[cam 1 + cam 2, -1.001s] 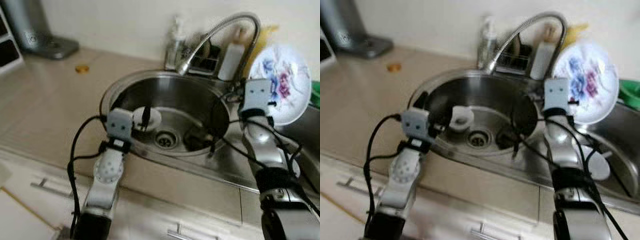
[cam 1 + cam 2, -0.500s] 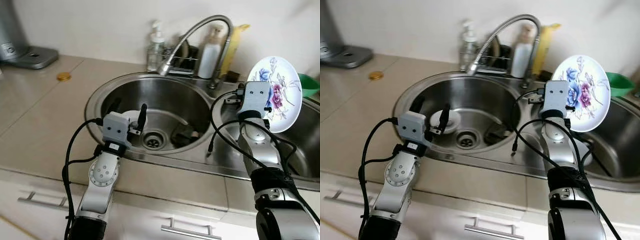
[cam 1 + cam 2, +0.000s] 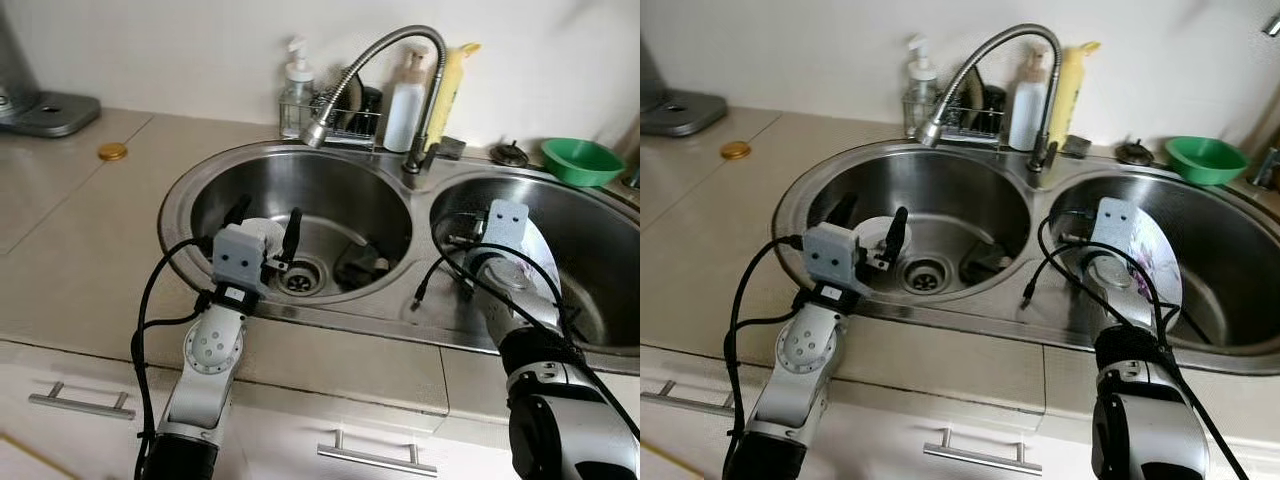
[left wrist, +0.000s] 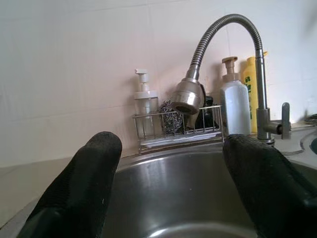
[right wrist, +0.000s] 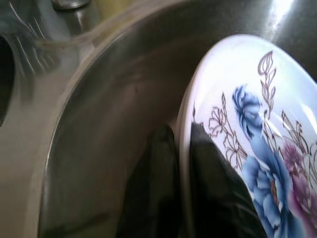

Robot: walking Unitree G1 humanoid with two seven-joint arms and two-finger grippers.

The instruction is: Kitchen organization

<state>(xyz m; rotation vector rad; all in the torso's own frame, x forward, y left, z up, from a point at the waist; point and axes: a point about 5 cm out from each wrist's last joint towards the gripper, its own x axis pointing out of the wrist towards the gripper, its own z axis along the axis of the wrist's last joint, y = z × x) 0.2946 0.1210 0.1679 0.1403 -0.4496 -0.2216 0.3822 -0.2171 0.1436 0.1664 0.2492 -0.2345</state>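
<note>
1. White floral plate [image 5: 247,148] stands on edge inside the right basin [image 3: 600,250], right of frame, its rim pinched by the right gripper [image 5: 181,188] fingers.
2. Probably mid-task: plate not yet set down.
3. Left gripper [image 4: 173,193], fingers spread empty, hangs over the left basin [image 3: 350,190].
4. Two basins, one faucet [image 3: 400,60], three bottles.

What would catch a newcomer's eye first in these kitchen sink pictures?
First, the floral plate, pinched on its rim by the right claw and held down inside the right sink basin. Next, the left claw, fingers spread wide and holding nothing, above a white dish in the left sink basin. Behind them, the gooseneck faucet arches over the left basin, and a green bowl sits on the counter at far right.
</note>
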